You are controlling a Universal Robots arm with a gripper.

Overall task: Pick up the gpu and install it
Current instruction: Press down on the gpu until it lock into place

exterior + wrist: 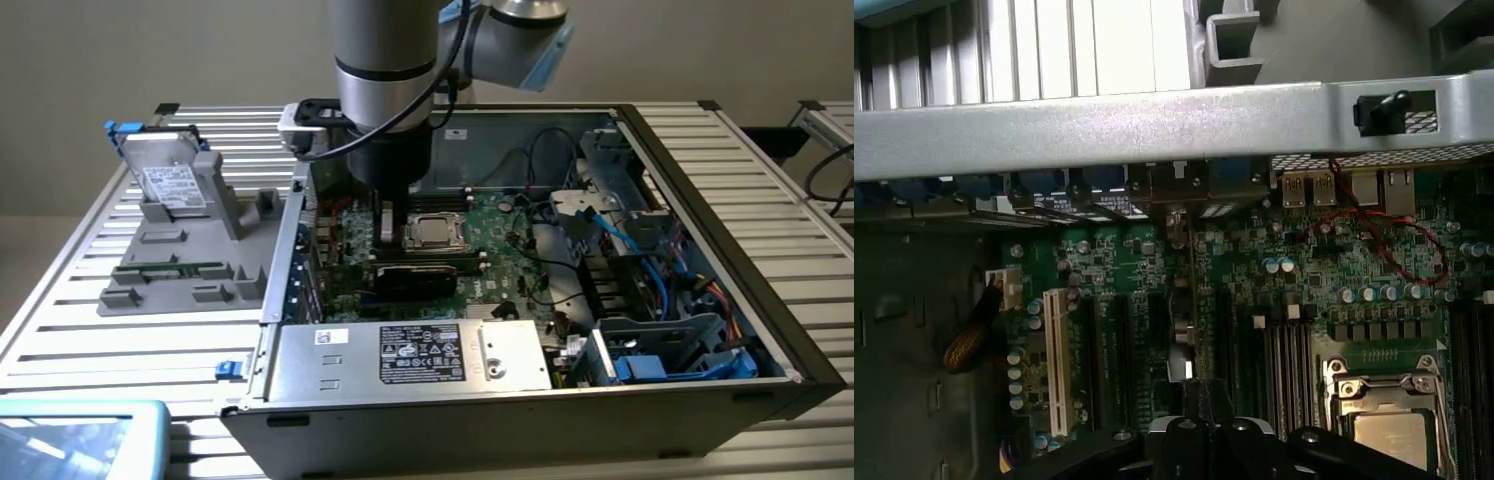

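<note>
The gpu (424,278), a thin black card, stands on edge over the motherboard beside the black memory slots and in front of the CPU socket (434,232). My gripper (388,240) reaches straight down into the open computer case (747,250), and its shut fingers are over the card's top edge, well away from the end towards the exterior view's left. In the wrist view the gpu (1180,335) appears edge-on as a dark strip between the expansion slots. It runs from the case's rear wall (1154,125) towards my gripper (1199,410).
A grey parts holder (200,250) left of the case carries a silver hard drive (171,180) and green memory sticks (171,268). The power supply (414,355) fills the case's near side. Blue cables and drive bays (654,330) crowd the right. A white slot (1059,360) lies beside the gpu.
</note>
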